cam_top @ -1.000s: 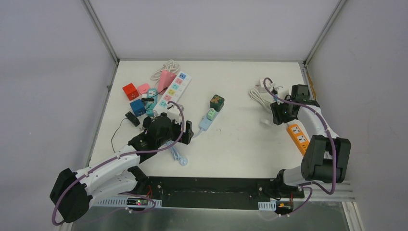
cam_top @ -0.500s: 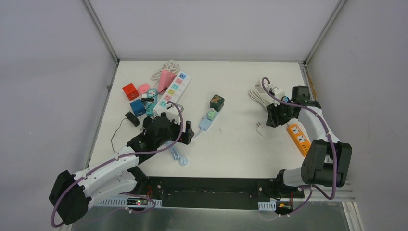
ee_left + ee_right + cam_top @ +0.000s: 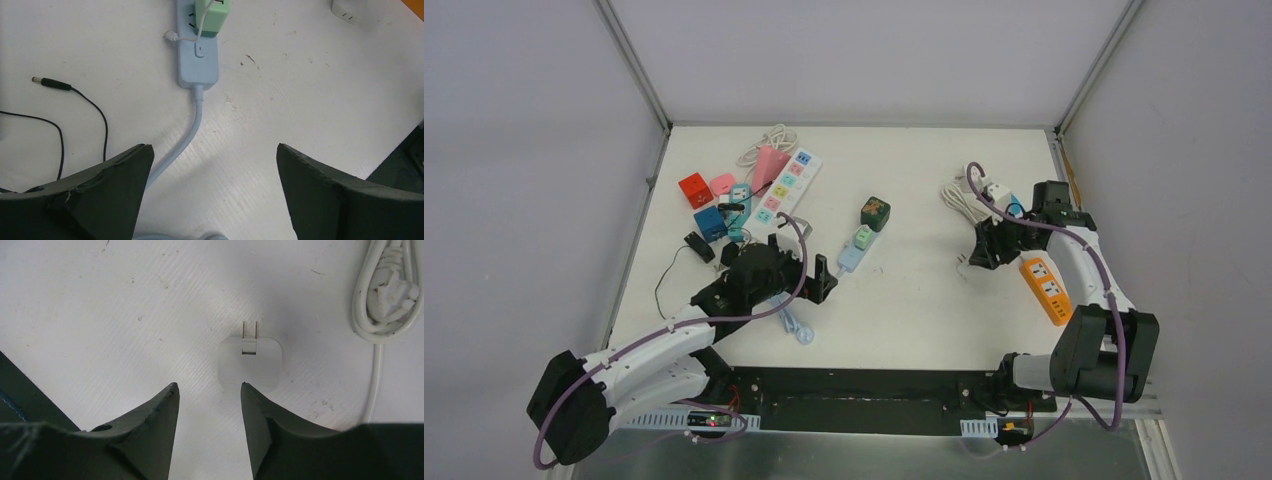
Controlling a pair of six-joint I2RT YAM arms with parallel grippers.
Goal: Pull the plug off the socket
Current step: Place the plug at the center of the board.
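A white plug (image 3: 250,362) lies flat on the table with its two prongs pointing away from me, and it shows in the top view (image 3: 965,262) just left of the orange socket strip (image 3: 1045,288). My right gripper (image 3: 207,386) hovers over the plug's near edge, open, with only bare table between its fingers. Over the light blue cord of a blue socket strip (image 3: 198,55), my left gripper (image 3: 214,147) stands wide open and holds nothing. That strip carries a green plug (image 3: 212,15).
A coiled white cable (image 3: 385,295) lies behind the white plug. A thin black lead with a barrel jack (image 3: 50,83) runs by my left finger. At the back left sit a long white strip (image 3: 786,185), red (image 3: 694,188) and blue (image 3: 710,224) cubes, and a dark cube adapter (image 3: 875,212).
My right gripper has swung left, away from the coiled cable and the orange strip, and now sits over the white plug. My left gripper has edged slightly to the right.
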